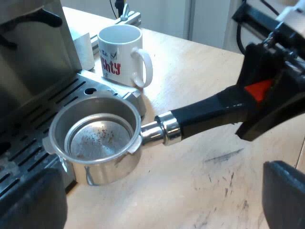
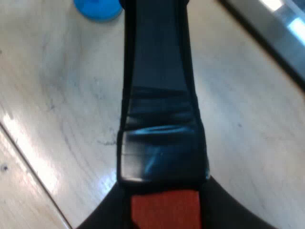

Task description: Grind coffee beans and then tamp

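The metal holder (image 1: pixel 95 138) is level beside the espresso machine's drip tray (image 1: pixel 71 93). Its basket holds only a few coffee specks. Its dark handle (image 1: pixel 209 112) runs away from the machine to a red end (image 1: pixel 259 89), where my right gripper (image 1: pixel 269 98) is clamped. In the right wrist view the handle (image 2: pixel 159 95) and its red end (image 2: pixel 164 207) sit close between the fingers of my right gripper (image 2: pixel 164 214). My left gripper (image 1: pixel 157 198) hangs open just short of the basket, one finger (image 1: pixel 31 202) by the tray and the other finger (image 1: pixel 286 193) over the table. Nothing is between them.
A white mug (image 1: pixel 121 55) with red lettering stands on the wooden table beside the espresso machine (image 1: pixel 33 52). A blue tamper (image 2: pixel 97 9) stands on the table beyond the handle's far end. A metal rail (image 2: pixel 281 33) crosses past the table's edge.
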Robot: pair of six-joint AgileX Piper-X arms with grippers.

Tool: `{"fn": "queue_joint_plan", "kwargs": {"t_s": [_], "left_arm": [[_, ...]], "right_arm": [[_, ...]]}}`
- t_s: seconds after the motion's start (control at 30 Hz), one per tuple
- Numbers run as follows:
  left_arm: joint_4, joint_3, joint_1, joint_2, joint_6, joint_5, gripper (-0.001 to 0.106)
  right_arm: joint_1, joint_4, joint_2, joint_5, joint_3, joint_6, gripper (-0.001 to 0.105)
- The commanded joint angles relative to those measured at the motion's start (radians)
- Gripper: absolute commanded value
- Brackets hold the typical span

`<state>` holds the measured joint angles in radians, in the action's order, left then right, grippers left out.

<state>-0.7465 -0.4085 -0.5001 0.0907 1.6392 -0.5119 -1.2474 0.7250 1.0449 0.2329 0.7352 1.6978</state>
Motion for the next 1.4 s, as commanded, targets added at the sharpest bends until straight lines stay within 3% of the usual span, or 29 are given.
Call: {"fn": "queue_joint_plan", "kwargs": {"t_s": [0.03,0.17,0.4,0.63,0.73,0.87,1.1,1.2,1.4], "left_arm": [[0.006,-0.008,-0.005,-0.006,0.012,0.008,0.084],[0.006,-0.008,-0.005,-0.006,0.010,0.009,0.084],[0.004,0.009,-0.005,-0.006,0.010,0.031,0.084],[0.010,0.020,-0.005,-0.006,0.010,0.031,0.084],[0.010,0.020,-0.005,-0.006,0.010,0.036,0.084],[0.013,0.035,-0.005,-0.006,0.010,0.092,0.084],[0.025,0.044,-0.005,0.012,0.010,0.097,0.084],[0.020,0.044,-0.005,0.074,0.010,0.148,0.084],[0.021,0.044,-0.005,0.195,0.010,0.158,0.084]], "right_arm": [[0.036,-0.061,-0.017,-0.034,0.002,0.050,0.000],[0.085,-0.080,-0.017,-0.086,-0.019,0.140,0.000],[0.177,-0.140,-0.017,-0.174,-0.078,0.239,0.000],[0.233,-0.247,-0.017,-0.241,-0.150,0.302,0.000],[0.252,-0.295,-0.017,-0.267,-0.187,0.316,0.000],[0.270,-0.335,-0.005,-0.295,-0.218,0.327,0.000],[0.270,-0.388,0.087,-0.301,-0.218,0.348,0.000],[0.270,-0.429,0.133,-0.301,-0.218,0.348,0.000],[0.270,-0.459,0.190,-0.301,-0.218,0.348,0.000]]}}
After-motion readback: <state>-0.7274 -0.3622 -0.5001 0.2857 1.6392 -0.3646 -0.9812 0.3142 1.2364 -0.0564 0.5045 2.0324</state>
